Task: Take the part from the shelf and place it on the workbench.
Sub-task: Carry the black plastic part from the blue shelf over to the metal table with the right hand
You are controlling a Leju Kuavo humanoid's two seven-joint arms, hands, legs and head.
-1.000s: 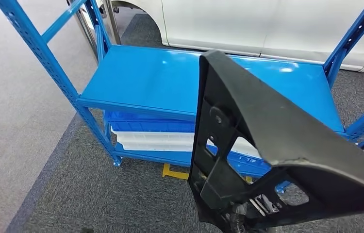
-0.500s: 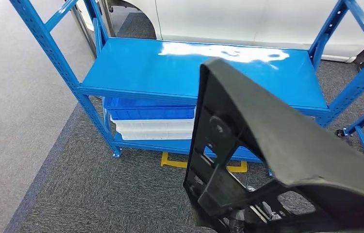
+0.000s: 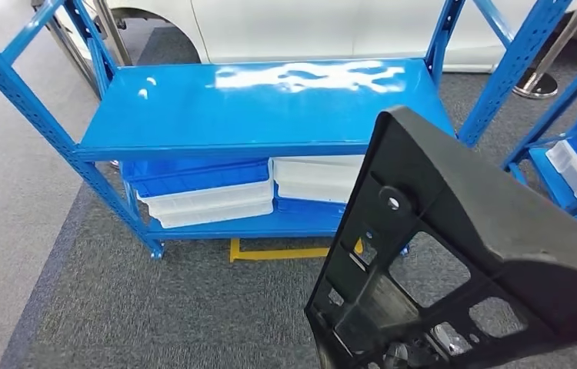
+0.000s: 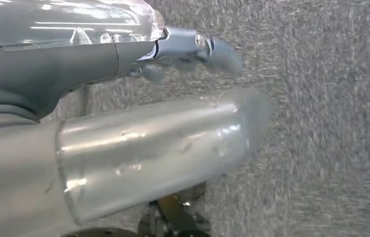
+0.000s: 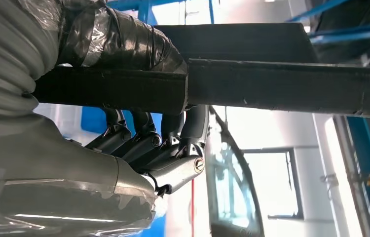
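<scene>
The black part (image 3: 455,254) stands up off the floor close before the head camera, clear of the blue shelf (image 3: 255,108). The right hand (image 5: 138,123) grips its edge, fingers (image 5: 148,143) curled under the bar and thumb over it. The left hand (image 4: 193,49) hangs over grey carpet (image 3: 155,307), open and empty. Blue and white bins (image 3: 201,192) sit stacked on the lower tier, contents hidden.

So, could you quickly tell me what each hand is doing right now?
Left hand: open and empty.
Right hand: holding the black part.
</scene>
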